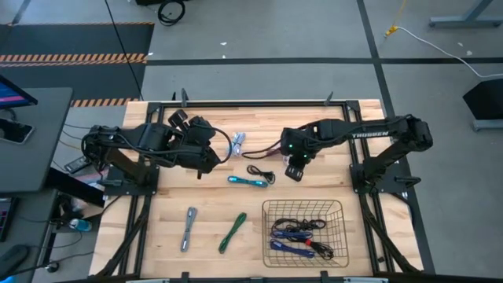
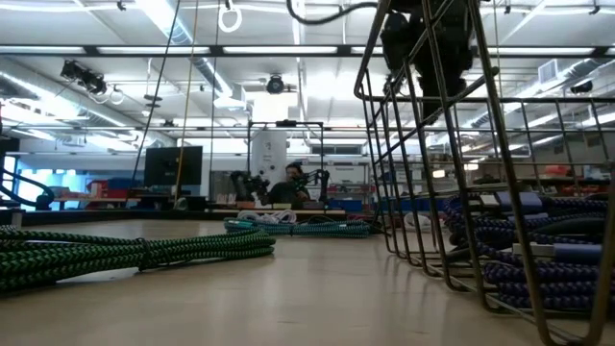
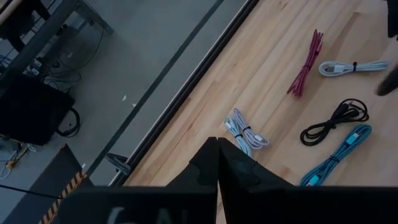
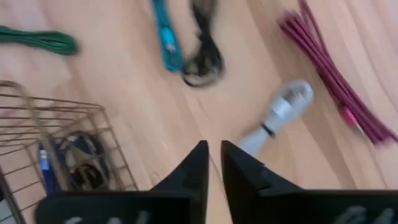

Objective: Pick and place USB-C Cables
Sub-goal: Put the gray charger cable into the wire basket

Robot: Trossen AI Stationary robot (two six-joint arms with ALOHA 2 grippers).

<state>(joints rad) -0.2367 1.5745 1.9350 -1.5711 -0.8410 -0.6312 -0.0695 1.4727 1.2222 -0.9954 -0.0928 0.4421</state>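
Note:
Loose cables lie on the wooden table: a teal one (image 1: 247,181), a black coil (image 1: 261,171), a silver-white bunch (image 1: 237,143), a grey one (image 1: 189,228) and a green one (image 1: 233,232). The right wrist view also shows a red cable (image 4: 336,74) and a white one (image 4: 280,112). More cables, blue, red and black, lie inside the brass-coloured wire basket (image 1: 267,236). My right gripper (image 1: 295,170) hovers above the table near the black coil, its fingers (image 4: 214,149) all but shut and empty. My left gripper (image 1: 208,161) hangs shut (image 3: 217,146) near the silver-white bunch (image 3: 245,132).
The basket (image 2: 452,192) stands at the table's near right, with blue cables (image 2: 538,250) inside it. The green cable (image 2: 144,252) lies near the low camera. Bare wood shows between the grey cable and the left arm. A person sits far off in the room behind the table.

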